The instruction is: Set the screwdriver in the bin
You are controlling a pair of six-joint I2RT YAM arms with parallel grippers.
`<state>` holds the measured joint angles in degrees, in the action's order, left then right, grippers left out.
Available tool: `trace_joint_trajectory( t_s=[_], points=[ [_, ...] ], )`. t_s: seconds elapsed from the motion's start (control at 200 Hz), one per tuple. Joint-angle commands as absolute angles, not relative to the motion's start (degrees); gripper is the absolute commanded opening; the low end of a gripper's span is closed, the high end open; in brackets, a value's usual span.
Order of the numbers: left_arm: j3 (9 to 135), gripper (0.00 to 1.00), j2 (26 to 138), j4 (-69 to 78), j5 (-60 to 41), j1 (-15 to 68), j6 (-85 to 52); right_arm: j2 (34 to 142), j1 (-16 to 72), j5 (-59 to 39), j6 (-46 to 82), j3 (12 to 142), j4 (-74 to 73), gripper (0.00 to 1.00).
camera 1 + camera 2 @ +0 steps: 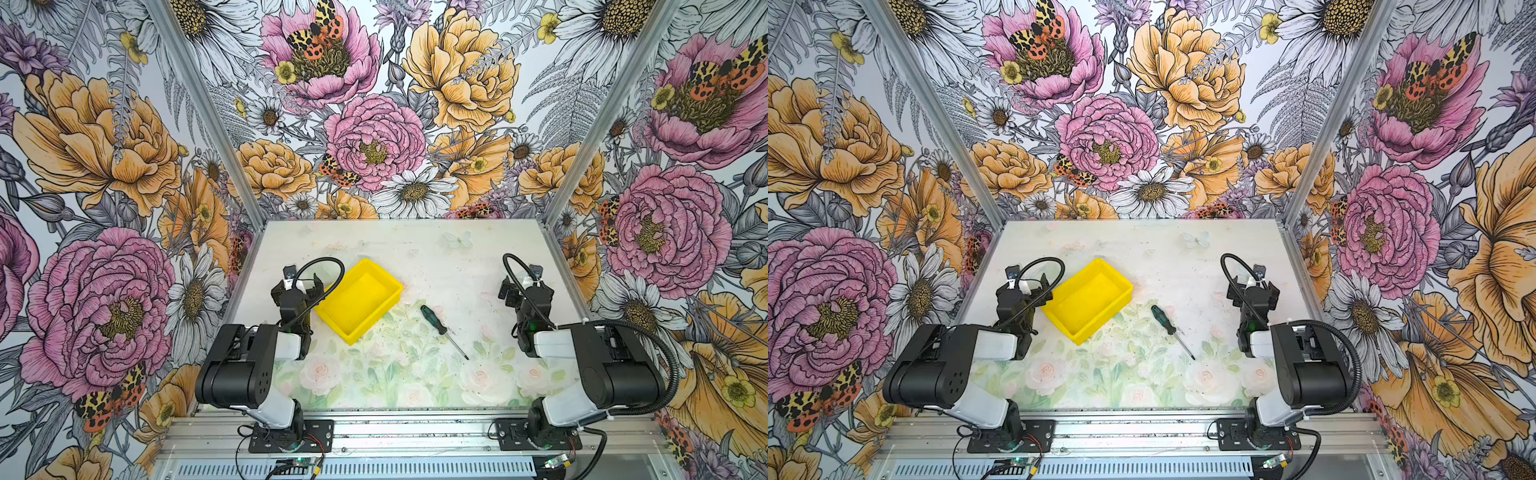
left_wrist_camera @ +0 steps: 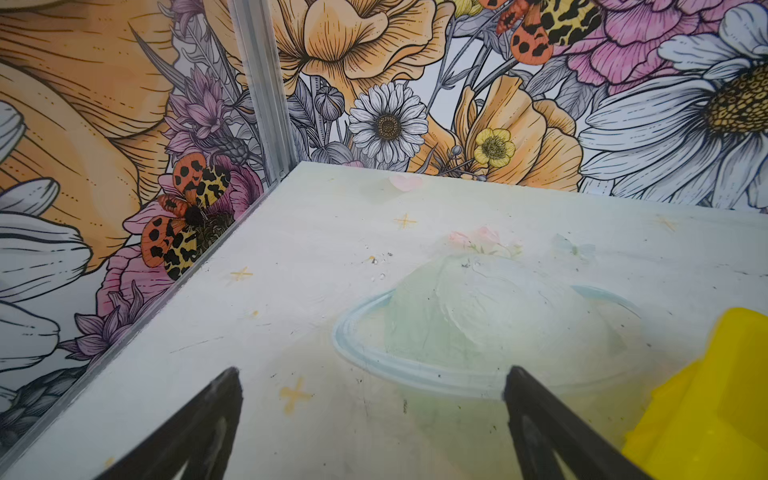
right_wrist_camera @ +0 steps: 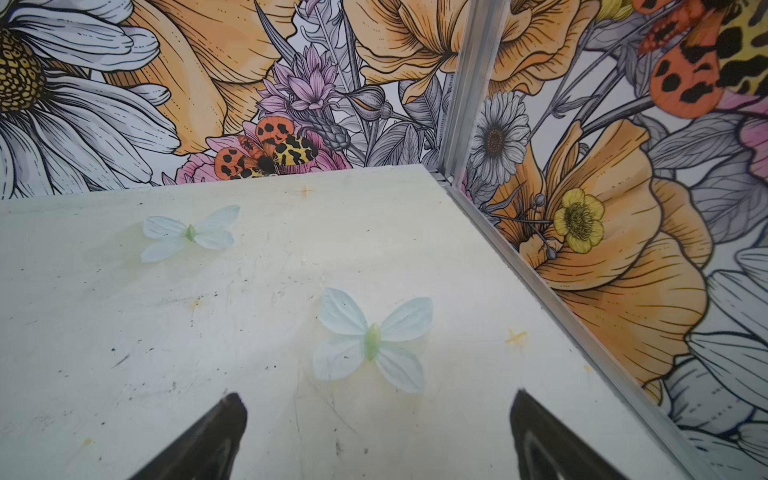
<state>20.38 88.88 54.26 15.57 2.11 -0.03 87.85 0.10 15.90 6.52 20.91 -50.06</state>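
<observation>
bin (image 2: 723, 386): running off the edge of the left wrist view, blurring, only one corner showing
left end effector (image 2: 372, 370): fingers being cut off by the edge of its wrist view
right end effector (image 3: 377, 394): fingers being cut off likewise
screwdriver (image 1: 441, 328): tip showing too small in both top views to tell its type

Black-fingered right end effector (image 3: 377, 401) has tips spread wide, nothing between them, over a pale scuffed printed desk (image 3: 145, 332). Two pale-blue printed butterflies (image 3: 372, 340) on desk surface. Silver aluminium corner post (image 3: 469, 83) joins colourful floral-print walls (image 3: 208, 62) behind.
</observation>
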Motion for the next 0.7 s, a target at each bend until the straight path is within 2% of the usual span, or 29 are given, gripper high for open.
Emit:
trace_joint_trajectory(
  t_s=[0.0, 0.696],
  points=[
    [20.92, 0.99, 88.86, 55.25, 16.00, 1.55, -0.59, 87.88, 0.42, 16.72, 6.92, 21.05, -52.33, 1.00],
    [20.92, 0.99, 88.85, 55.25, 16.00, 1.52, -0.53, 87.93, 0.42, 16.77, 6.81, 21.17, -52.19, 1.00]
  ],
)
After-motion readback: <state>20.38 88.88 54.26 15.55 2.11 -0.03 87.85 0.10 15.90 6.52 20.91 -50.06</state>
